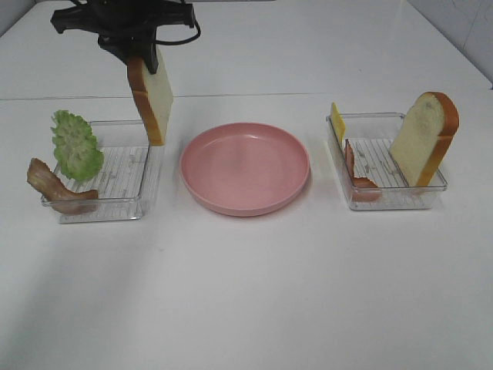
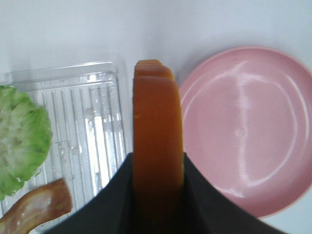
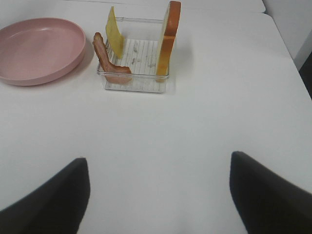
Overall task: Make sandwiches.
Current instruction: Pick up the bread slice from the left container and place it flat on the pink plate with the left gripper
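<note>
The left end effector (image 2: 158, 195) clamps a bread slice (image 1: 152, 96) hanging beneath it, above the white tabletop (image 1: 254, 293); the right end effector (image 3: 158, 190) is spread wide, empty.

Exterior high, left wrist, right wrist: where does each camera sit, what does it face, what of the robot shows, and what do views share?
Exterior high: mounted high, looking down at the pink plate; the left gripper shows, holding a bread slice.
Left wrist: on the left arm, looking down past that gripper at the slice's crust, the left tray and lettuce.
Right wrist: on the right arm, facing the right tray; the open right gripper frames the view.
Shared: the plate appears in all three.
</note>
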Controlling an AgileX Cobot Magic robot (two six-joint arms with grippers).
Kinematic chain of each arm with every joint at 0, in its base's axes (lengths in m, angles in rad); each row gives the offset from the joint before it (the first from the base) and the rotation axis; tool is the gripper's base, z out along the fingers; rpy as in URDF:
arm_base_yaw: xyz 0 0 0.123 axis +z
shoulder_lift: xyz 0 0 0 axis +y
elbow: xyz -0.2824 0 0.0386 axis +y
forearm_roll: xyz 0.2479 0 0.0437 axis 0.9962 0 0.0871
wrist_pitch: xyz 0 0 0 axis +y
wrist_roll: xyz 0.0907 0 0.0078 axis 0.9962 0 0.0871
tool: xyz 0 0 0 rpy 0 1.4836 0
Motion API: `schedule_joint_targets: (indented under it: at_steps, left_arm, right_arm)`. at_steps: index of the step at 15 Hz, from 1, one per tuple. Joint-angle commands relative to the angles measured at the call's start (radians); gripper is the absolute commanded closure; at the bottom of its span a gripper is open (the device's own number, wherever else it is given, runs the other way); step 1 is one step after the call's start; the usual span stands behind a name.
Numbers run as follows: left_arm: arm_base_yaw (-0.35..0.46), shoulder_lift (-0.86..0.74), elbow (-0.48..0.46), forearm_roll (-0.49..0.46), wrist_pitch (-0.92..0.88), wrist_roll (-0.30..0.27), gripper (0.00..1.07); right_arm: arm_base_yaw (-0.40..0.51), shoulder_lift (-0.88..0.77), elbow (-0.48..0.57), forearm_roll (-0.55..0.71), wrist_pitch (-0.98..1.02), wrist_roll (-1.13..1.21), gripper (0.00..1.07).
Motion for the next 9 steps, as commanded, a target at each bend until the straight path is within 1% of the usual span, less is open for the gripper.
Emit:
schedule_joint_targets:
  at_steps: [1,2,4,5,6,7,8,9]
  left_arm:
    - [0.025,-0.013,-0.033,-0.121,0.069,0.057,1.07]
    - [0.045,-0.010,-0.033,-0.201,0.057,0.090,1.07]
    - [0.094,0.008,-0.033,-0.370,0.038,0.181,1.07]
    - [0.111,0.022,-0.032,-0.454,0.031,0.215,1.07]
    - [0.130,0.051,-0.032,-0.565,0.028,0.280,1.07]
    - [0.136,0.072,-0.032,-0.616,0.027,0.318,1.07]
    - [0.136,0.072,-0.032,-0.616,0.027,0.318,1.07]
    - [0.136,0.118,-0.032,-0.676,0.023,0.362,1.07]
  right_arm:
    - [-0.008,-0.017,-0.001,-0.003,-0.011,-0.013,0.32]
    - [-0.008,-0.016,-0.001,-0.003,-0.011,-0.013,0.32]
    - [-0.008,-0.016,-0.001,-0.003,-0.011,-0.013,0.32]
    - [-0.008,-0.016,-0.001,-0.003,-0.011,-0.013,0.32]
    - [-0.008,-0.016,-0.001,-0.003,-0.011,-0.013,0.32]
    - [-0.008,-0.016,-0.001,-0.003,-0.011,-0.013,0.32]
    - [-0.008,-0.016,-0.001,-0.003,-0.011,-0.013,0.32]
    - [-0.008,-0.016,-0.001,-0.003,-0.011,-0.013,0.32]
